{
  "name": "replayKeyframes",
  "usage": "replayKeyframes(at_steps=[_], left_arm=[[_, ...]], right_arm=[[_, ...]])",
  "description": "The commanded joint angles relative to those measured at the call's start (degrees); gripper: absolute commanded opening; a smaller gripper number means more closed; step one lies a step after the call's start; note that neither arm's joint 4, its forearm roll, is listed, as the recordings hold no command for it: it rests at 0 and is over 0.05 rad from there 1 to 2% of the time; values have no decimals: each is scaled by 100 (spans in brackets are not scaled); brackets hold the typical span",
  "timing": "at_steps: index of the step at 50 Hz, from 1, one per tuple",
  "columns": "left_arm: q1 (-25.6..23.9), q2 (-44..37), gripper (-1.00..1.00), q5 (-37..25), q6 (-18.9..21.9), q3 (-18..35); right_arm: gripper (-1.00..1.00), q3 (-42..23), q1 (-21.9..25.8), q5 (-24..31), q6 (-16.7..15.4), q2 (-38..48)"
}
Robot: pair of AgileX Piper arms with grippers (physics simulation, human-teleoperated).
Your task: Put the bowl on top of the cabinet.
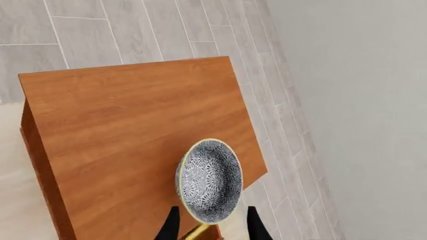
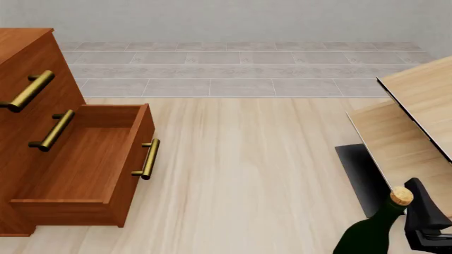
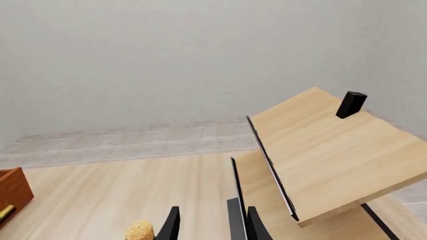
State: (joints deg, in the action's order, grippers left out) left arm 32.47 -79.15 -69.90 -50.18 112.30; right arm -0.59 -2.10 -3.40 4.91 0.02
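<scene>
The bowl stands tilted on its rim over the flat top of the cabinet, near that top's edge, its patterned inside facing the left wrist camera. The left gripper has a finger on either side of the bowl's lower rim; whether it grips I cannot tell. Grey tiled floor and a pale wall lie beyond. In the front view the cabinet's lowest drawer stands open on a light wood floor. The right gripper, fingers spread, sits by a corked dark bottle near pale wooden furniture.

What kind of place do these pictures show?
Probably a simulated room at home: a wooden cabinet with one drawer open, grey floor tiles by a plain wall, and a corked bottle.
</scene>
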Motion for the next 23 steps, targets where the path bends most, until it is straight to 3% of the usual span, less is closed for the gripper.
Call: replayKeyframes(at_steps=[1, 14, 23], left_arm=[[-136, 225, 100, 0, -14, 201], [-204, 373, 100, 0, 22, 667], [-208, 430, 100, 0, -5, 664]], right_arm=[[100, -29, 3, 17, 5, -1], [100, 6, -19, -27, 28, -1], [100, 18, -29, -42, 46, -1]])
